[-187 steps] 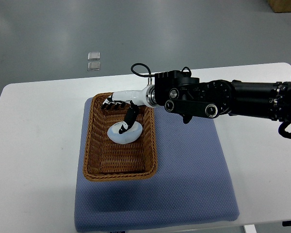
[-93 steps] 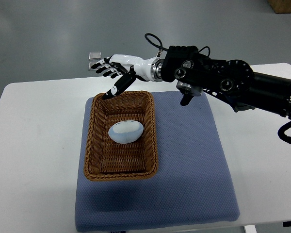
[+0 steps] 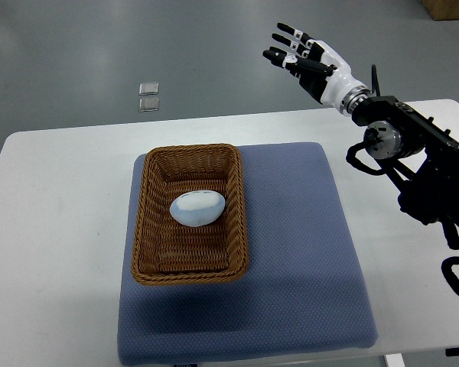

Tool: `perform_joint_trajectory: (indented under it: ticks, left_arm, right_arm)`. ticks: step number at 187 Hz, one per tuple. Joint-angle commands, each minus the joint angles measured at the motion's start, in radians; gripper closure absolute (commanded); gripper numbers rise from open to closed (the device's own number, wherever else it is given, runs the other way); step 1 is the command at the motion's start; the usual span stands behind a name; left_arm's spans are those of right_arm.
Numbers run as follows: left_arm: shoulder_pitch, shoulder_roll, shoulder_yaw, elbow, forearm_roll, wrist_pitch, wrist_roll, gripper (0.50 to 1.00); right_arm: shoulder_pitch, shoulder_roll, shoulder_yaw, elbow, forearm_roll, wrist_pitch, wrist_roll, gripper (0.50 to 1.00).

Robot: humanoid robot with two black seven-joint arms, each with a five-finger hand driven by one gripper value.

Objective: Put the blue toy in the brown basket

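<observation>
A pale blue egg-shaped toy (image 3: 197,208) lies inside the brown wicker basket (image 3: 154,261), near its middle. The basket stands on the left part of a blue mat (image 3: 298,260). My right hand (image 3: 300,53) is raised beyond the table's far edge at the upper right, far from the basket. Its fingers (image 3: 287,43) are spread and hold nothing. The right arm (image 3: 413,168) runs down along the right side. The left arm does not show.
The white table (image 3: 53,229) carries the mat. Two small clear squares (image 3: 148,96) lie on the grey floor beyond the table's far edge. A brown box corner (image 3: 450,8) shows at the top right.
My right hand let go of the blue toy in the basket, rose above the basket's far rim, then swung far to the upper right. The toy stays in the basket.
</observation>
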Motion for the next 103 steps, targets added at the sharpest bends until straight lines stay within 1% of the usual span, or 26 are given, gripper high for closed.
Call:
perform_joint_trajectory:
  ticks: [1,25,50,77,103]
  left_arm:
    - [0.0,0.0,0.001,-0.001,0.002,0.0,0.0,0.5]
    - [0.0,0.0,0.001,-0.001,0.002,0.0,0.0,0.5]
    - [0.0,0.0,0.001,0.0,0.0,0.0,0.0,0.5]
    - [0.0,0.0,0.001,0.0,0.0,0.0,0.0,0.5]
    - [0.0,0.0,0.001,-0.001,0.002,0.0,0.0,0.5]
  right_arm:
    - [-0.059,0.052,0.078,-0.027,0.088,0.004,0.041,0.591]
    - [-0.099,0.07,0.084,-0.052,0.165,0.015,0.091,0.591]
    - [-0.134,0.099,0.089,-0.058,0.182,0.021,0.14,0.591]
    - [-0.151,0.099,0.089,-0.064,0.182,0.055,0.164,0.591]
    - [-0.152,0.098,0.091,-0.075,0.184,0.055,0.168,0.591]
